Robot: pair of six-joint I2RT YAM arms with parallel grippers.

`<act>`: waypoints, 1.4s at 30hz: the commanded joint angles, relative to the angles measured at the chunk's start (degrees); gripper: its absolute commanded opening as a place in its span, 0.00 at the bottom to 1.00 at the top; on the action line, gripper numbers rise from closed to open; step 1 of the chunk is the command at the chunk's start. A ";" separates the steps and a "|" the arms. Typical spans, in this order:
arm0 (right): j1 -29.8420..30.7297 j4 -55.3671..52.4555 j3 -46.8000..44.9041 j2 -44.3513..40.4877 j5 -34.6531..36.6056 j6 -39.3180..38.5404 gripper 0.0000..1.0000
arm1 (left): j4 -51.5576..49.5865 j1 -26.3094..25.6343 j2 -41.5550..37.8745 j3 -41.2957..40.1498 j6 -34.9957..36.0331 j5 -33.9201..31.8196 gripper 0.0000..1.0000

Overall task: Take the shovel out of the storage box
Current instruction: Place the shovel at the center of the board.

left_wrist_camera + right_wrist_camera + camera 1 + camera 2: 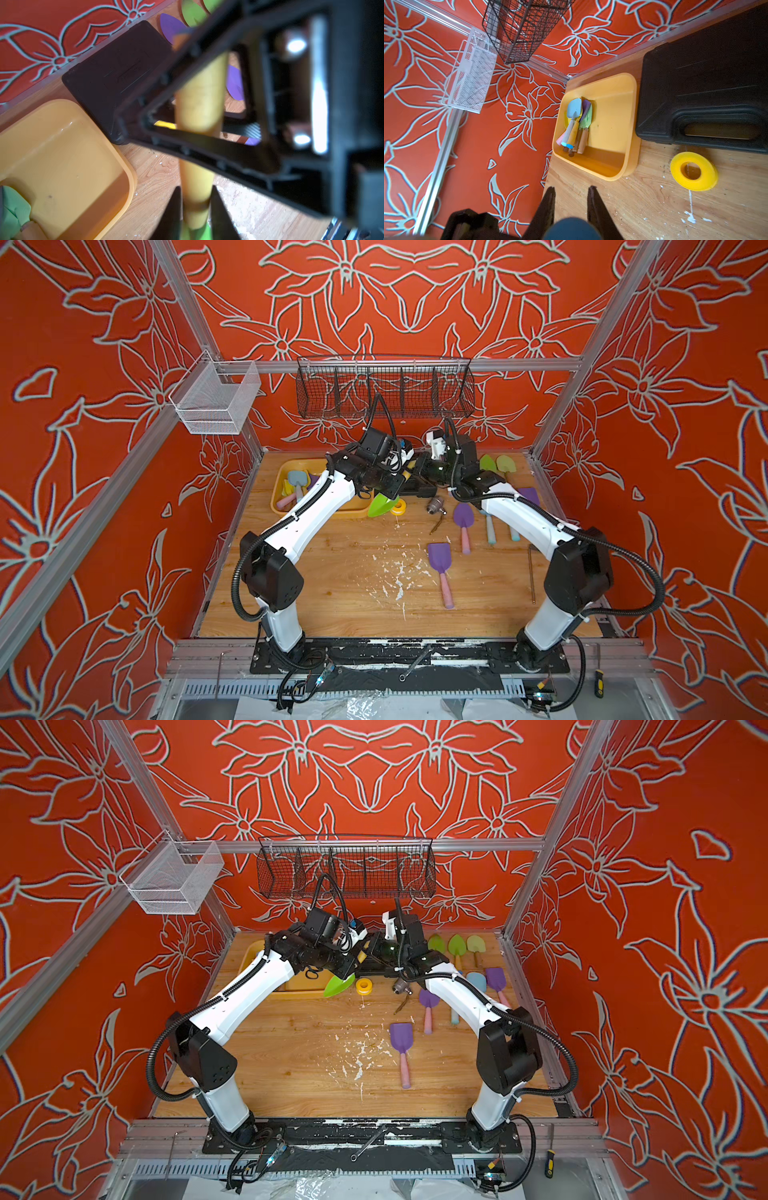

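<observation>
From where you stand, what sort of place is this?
Probably a robot test booth: an aluminium frame with red floral walls encloses a wooden tabletop, and two robot arms stand at its front.

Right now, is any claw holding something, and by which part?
The green shovel, by its yellow handle: left claw just above the blade, right claw further up. Which claw truly grips cannot be told.
</observation>
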 commanded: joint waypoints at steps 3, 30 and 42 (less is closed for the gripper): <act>-0.11 -4.20 -3.80 -7.67 12.48 2.44 0.00 | 7.09 0.46 -7.04 -4.45 -12.37 -1.37 0.82; 1.50 23.56 -20.40 -18.19 27.89 14.04 0.00 | 44.52 -0.96 -27.05 -40.25 -89.14 -4.30 0.81; 1.91 23.90 -23.06 -20.27 29.60 14.94 0.00 | 49.36 -0.91 -21.74 -37.73 -88.10 -5.74 0.16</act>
